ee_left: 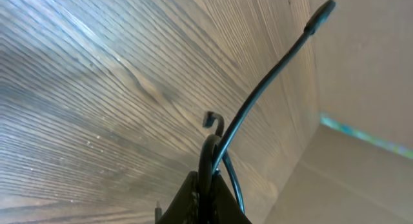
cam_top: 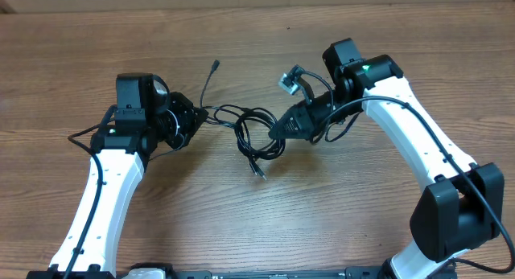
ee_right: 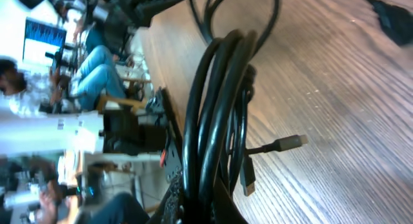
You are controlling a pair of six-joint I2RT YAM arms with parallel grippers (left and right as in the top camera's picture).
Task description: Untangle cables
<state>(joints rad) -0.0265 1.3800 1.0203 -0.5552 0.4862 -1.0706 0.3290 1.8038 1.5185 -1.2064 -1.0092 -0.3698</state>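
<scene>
As seen from the overhead view, the cables (cam_top: 256, 136) hang in a loose black tangle above the middle of the worktop (cam_top: 322, 223), between the two arms. The left end effector (cam_top: 198, 118) sits at the tangle's left edge, jaws together on a strand. One cable end (cam_top: 216, 67) rises from that spot and points away from the robot. The right end effector (cam_top: 278, 128) is at the tangle's right edge, also clamped on the cords. A plug (cam_top: 259, 174) hangs free above the wood on the robot's side of the loops.

From the left wrist view, the left end effector (ee_left: 205, 193) is closed on the cables (ee_left: 213, 153). One stiff strand (ee_left: 264, 88) runs up and to the right from the grip, ending in a dark tip (ee_left: 321, 14). A short hooked end (ee_left: 213, 119) shows just above the fingers. The worktop (ee_left: 97, 88) fills the background.

From the right wrist view, the right end effector (ee_right: 200, 203) is clamped on a bundle of several cables (ee_right: 216, 101) running side by side. A silver plug (ee_right: 292, 142) and a darker plug (ee_right: 248, 180) project from the bundle over the worktop (ee_right: 342, 88). Beyond the worktop edge the room is blurred.
</scene>
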